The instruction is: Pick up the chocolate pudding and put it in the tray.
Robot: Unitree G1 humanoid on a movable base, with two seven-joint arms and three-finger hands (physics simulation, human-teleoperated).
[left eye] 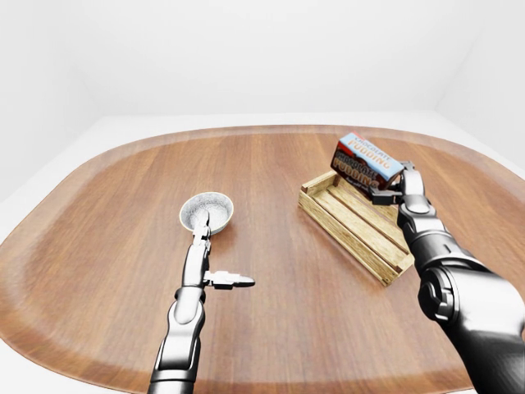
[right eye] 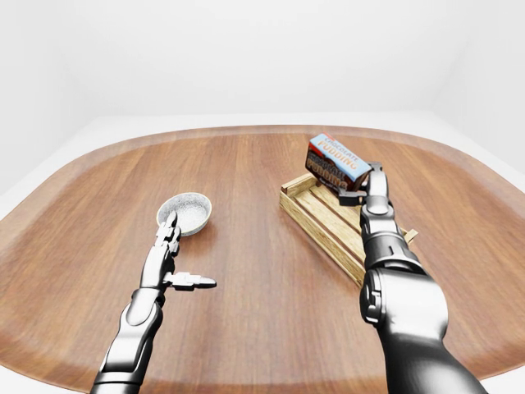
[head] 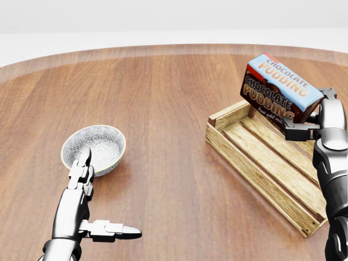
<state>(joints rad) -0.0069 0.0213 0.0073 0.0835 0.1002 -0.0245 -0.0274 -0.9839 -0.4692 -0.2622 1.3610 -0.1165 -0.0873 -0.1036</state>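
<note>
Right hand clamped on the chocolate pudding, fingers closed round the lower right end of the box. Box held in the air, tilted, long face with lettering turned up toward the camera, low end toward the hand. Hangs above the upper right part of the tray in the head view, not touching its rim or slats as far as can be judged.

Outward from there: wooden slatted tray lying at an angle on the table, nothing inside it. Well apart to the left, patterned bowl. Left hand at rest over the table just below the bowl, fingers spread apart, one fingertip reaching the bowl's near rim in the picture, thumb pointing right, holding nothing.

Step in hand, by judgement: carry done, lowering and release to come. To do it well: bring the box a little toward the tray's middle, away from the upper end wall; level it so the long side runs along the slats; lower until the underside meets the slats before parting the fingers. Releasing from this height and tilt risks a bounce or a box left leaning on the rim. Worth watching the fingers against the far side wall on the way down.

Count: one pudding box, one tray, one bowl, two hands, one table.
</note>
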